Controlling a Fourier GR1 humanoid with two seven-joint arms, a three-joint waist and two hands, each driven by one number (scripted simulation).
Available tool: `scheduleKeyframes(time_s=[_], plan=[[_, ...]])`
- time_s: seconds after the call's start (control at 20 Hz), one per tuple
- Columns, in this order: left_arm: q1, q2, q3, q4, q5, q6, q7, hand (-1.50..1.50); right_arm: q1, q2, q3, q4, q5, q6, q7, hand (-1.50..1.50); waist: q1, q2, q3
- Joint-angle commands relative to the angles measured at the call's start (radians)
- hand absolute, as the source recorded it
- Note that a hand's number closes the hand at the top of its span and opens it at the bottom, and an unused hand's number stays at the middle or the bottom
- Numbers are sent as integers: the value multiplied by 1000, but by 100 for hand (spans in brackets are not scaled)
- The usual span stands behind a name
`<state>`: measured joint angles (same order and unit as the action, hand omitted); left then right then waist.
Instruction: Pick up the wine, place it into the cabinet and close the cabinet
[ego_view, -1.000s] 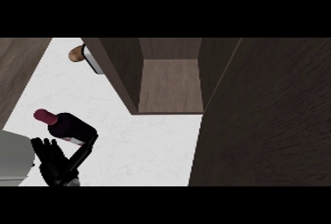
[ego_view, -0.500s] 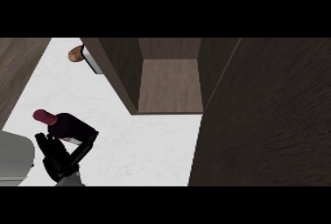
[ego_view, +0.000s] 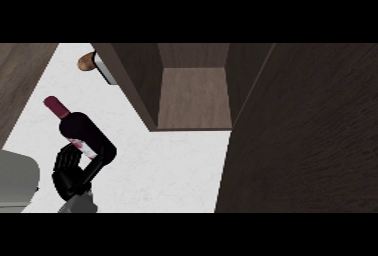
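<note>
Since a second ago the wine bottle (ego_view: 83, 131) has risen in the head view and swung its neck further out, so more of its length shows above the hand.

Biggest in sight is the dark wooden panel (ego_view: 303, 130) filling the 3 o'clock side; whether it is the cabinet's swung door I cannot tell. Next to it the cabinet (ego_view: 192, 95) stands open at about 12 o'clock, its inner shelf bare where it shows. The pale counter (ego_view: 177, 170) runs below it toward 6 o'clock.

The bottle is held up over the counter at roughly 8 o'clock in the view, well apart from the cabinet mouth. Its long axis runs from the base at 5 o'clock up to the red cap (ego_view: 53, 104) at 11 o'clock, so the neck tilts away from the opening. The left hand (ego_view: 74, 175) is the only hand showing, and it carries the bottle: the fingers (ego_view: 68, 159) curl round the lower body, with most of the bottle at 12 to 1 o'clock from them.

From the bottle, the opening lies toward 2 o'clock. To my eye the coming move is a carry that way.
</note>
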<state>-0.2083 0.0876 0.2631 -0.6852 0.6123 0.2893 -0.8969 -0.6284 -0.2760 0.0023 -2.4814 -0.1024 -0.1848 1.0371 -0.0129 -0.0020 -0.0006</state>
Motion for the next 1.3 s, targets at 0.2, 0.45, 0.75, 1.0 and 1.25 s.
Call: scheduleKeyframes(time_s=[0.2, 0.45, 0.75, 1.0, 1.25], plan=[[-51, 37, -29, 78, -105, 65, -124, 150, -13, -8, -24, -101, -85, -10, 84, -150, 1, 0, 0], [-58, 16, -213, 20, -230, -48, -79, 150, -5, 4, 8, -21, -51, 1, 31, -150, 1, -3, 1], [-105, 35, -404, -51, -351, -236, -59, 150, 23, 23, 31, -50, -31, -10, 25, -150, -2, -7, 1], [-63, 16, -493, -346, -365, -183, 150, 150, 0, -17, -47, -46, -93, 4, 54, -150, 21, -13, 3], [9, -6, -541, -610, -321, -189, 309, 150, 36, -10, -82, -28, -126, 26, 2, -150, 27, -8, 3]])
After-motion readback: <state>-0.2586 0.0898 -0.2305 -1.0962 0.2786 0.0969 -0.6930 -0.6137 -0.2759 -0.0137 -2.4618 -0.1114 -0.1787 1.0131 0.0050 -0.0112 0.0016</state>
